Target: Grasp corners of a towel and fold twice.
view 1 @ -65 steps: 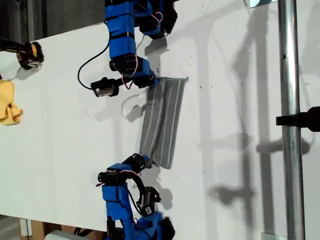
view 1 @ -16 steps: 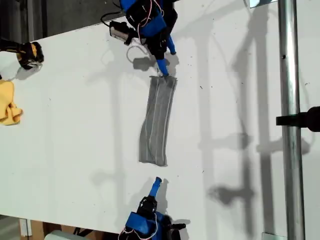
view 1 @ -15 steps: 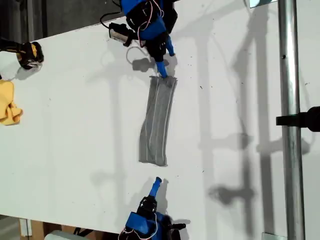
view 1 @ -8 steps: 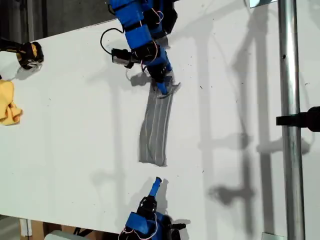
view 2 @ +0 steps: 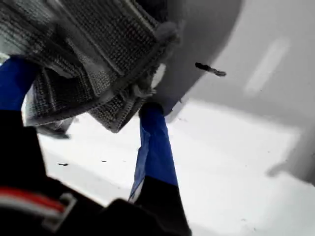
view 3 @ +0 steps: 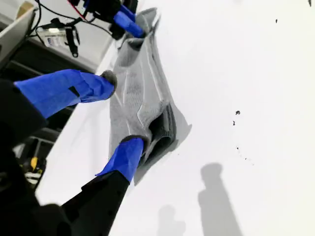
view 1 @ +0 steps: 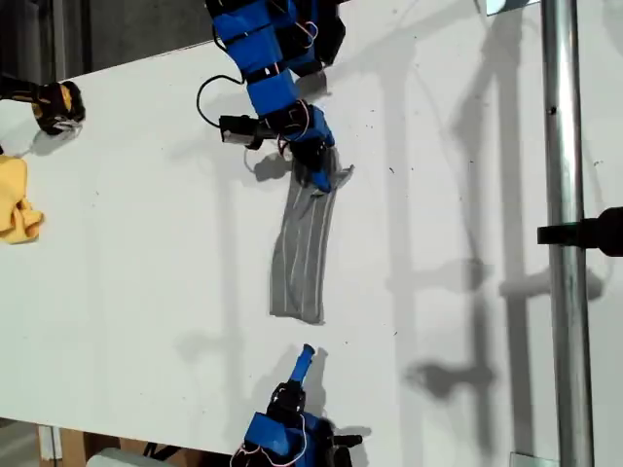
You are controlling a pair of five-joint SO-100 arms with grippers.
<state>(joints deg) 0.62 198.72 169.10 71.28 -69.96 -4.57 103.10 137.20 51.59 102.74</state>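
The first gripper [view 1: 319,178] is clamped on the bunched end of the towel [view 1: 304,253]. Dragging it risks the 2 layers slipping apart. The second gripper [view 1: 305,356] hangs open, clear of the cloth.

towel [view 1: 304,243]: grey woven cloth, coarse ribbed weave, thin white stripes, matt | my first gripper [view 2: 83,91]: smooth blue plastic fingers, black body | my second gripper [view 3: 115,118]: same blue plastic, matt | table [view 1: 127,243]: smooth white surface, faint sheen | pole [view 1: 565,146]: bare glossy metal | yellow cloth [view 1: 15,199]: soft, matt
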